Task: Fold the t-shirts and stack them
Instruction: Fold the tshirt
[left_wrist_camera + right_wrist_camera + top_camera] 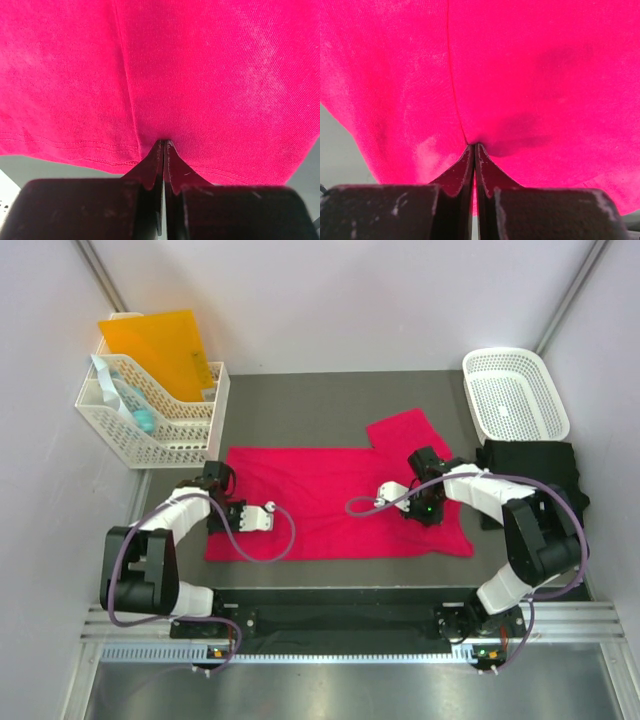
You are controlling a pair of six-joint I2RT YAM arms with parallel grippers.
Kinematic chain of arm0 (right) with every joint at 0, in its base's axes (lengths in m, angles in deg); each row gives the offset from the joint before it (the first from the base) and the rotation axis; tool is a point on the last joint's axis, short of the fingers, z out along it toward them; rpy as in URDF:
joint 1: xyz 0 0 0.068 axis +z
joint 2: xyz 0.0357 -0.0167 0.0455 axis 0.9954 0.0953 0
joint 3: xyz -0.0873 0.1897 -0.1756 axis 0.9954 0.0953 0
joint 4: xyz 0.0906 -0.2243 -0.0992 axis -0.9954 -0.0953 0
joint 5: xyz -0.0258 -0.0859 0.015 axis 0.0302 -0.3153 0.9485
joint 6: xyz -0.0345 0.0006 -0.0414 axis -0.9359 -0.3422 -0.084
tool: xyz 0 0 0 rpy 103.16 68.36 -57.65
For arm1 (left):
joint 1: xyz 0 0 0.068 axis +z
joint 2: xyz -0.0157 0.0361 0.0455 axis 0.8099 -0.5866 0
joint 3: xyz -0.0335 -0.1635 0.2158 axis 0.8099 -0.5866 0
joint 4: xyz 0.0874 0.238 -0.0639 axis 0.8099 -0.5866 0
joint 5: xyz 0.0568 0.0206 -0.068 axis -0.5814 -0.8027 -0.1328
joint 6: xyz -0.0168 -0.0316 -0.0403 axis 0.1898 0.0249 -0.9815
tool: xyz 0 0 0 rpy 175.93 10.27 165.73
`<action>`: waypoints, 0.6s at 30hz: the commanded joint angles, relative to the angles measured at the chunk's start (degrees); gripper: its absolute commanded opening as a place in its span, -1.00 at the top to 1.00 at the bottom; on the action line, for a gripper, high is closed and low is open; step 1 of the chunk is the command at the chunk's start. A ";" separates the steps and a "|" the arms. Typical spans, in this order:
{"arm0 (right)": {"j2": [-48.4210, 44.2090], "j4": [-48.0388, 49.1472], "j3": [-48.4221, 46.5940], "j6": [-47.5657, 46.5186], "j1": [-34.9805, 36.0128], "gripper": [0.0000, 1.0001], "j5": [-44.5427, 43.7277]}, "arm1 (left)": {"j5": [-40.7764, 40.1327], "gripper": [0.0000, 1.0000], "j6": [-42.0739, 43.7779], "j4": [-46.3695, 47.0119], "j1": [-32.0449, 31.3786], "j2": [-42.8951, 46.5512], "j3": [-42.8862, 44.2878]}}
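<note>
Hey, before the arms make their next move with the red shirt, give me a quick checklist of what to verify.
1. Left claw shut on the red t-shirt near its hem: ok.
2. Right claw shut on the same shirt: ok.
3. Red t-shirt lying spread on the table: ok.
4. Black t-shirt apart from the red one: cannot tell, the right arm hides the gap.
5. Cloth layers pinched by each claw: cannot tell.

Nothing legible shows in any view. The bright pinkish-red cloth t-shirt (320, 490) shows only plain fabric and stitching. At the upper left of the top view, the small dark marks on the flat orange plastic folder (150, 340) are too small to read.
</note>
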 commanded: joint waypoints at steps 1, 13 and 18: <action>3.59 8.46 1.01 -2.66 -0.66 1.00 -0.63 | -4.52 1.00 1.02 6.08 2.40 -4.43 -0.37; 3.59 8.46 0.57 -2.75 -0.57 1.00 -0.98 | -4.62 1.00 2.86 2.92 6.45 -3.30 0.86; 2.62 6.88 -1.09 -2.84 -0.40 0.99 -1.24 | 0.48 1.00 4.27 -3.75 6.80 1.79 6.04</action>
